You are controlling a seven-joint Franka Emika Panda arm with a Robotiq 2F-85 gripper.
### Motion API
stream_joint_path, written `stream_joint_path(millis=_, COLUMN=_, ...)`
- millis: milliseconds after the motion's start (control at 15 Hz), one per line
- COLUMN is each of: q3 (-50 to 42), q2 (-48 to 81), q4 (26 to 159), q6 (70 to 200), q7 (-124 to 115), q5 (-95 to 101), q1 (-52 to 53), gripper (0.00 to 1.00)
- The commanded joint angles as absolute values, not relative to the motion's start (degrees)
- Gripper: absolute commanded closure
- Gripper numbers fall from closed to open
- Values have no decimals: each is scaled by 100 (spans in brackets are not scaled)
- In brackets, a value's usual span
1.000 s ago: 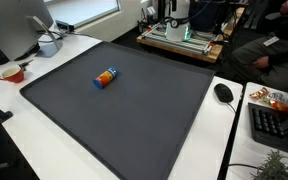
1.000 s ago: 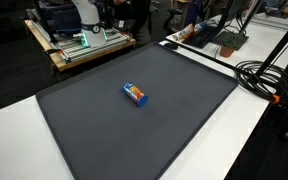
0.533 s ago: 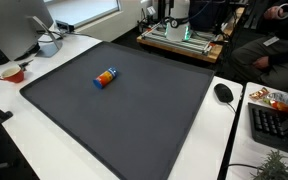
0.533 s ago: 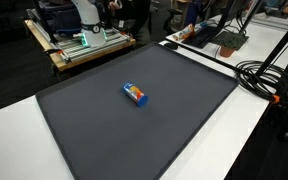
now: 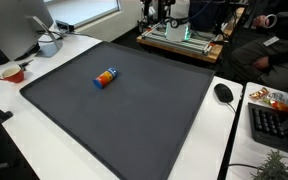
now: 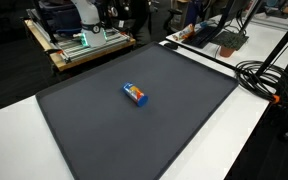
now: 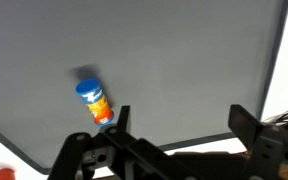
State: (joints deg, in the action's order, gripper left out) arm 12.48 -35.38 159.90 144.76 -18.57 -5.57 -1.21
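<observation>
A small can with a blue top and orange body lies on its side on the dark grey mat in both exterior views [image 5: 106, 77] [image 6: 135, 94]. The wrist view shows it [image 7: 93, 101] from above, just left of my gripper's left finger. My gripper [image 7: 181, 118] is open and empty, high above the mat [image 7: 184, 50], with bare mat between its fingers. The gripper shows at the top edge of both exterior views.
The mat [image 5: 124, 110] lies on a white table [image 6: 234, 130]. A computer mouse [image 5: 223, 92], keyboard [image 5: 274, 125], red mug [image 5: 12, 73] and monitor [image 5: 19, 30] stand round it. Cables [image 6: 269, 75] lie at one edge. A cart with equipment [image 6: 79, 40] stands behind.
</observation>
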Motion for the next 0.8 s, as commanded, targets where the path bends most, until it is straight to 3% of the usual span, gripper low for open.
stream_joint_path(millis=0, q3=1183, q2=-2814, q4=15982, q6=15505, q7=-1891, q5=-140, q1=-483, gripper=0)
stream_joint_path(millis=733, q3=1020, q2=-2333, q4=15883, q6=15821, q7=-1969, q5=-222, q1=-550, gripper=0)
